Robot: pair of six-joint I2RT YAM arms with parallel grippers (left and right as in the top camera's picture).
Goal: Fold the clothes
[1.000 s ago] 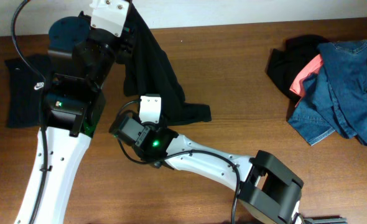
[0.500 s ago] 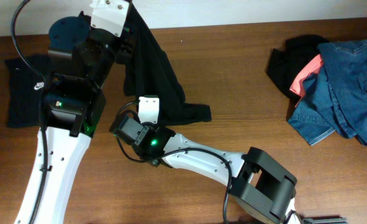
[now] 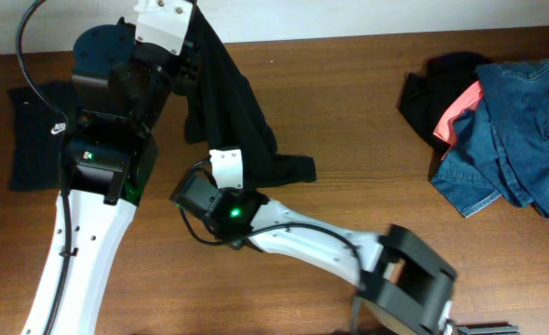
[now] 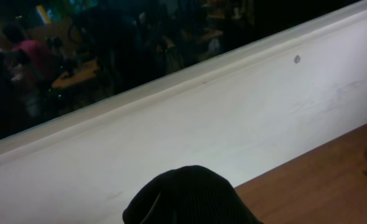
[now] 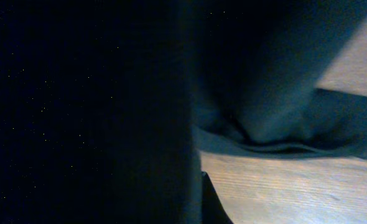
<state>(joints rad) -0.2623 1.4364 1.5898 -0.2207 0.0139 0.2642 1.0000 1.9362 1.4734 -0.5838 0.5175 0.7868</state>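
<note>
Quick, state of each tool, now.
Left tool: closed, holding the black shirt up by its top.
Right tool: closed, apparently pinching the same shirt's lower edge.

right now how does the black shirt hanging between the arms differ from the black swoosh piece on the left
Pose: the black shirt hangs from the raised left gripper, its lower end bunched on the table; the swoosh piece lies flat. Hold: the shirt is gripped, with the right gripper shut at its lower edge; neither touches the swoosh piece. Both are black cloth.
</note>
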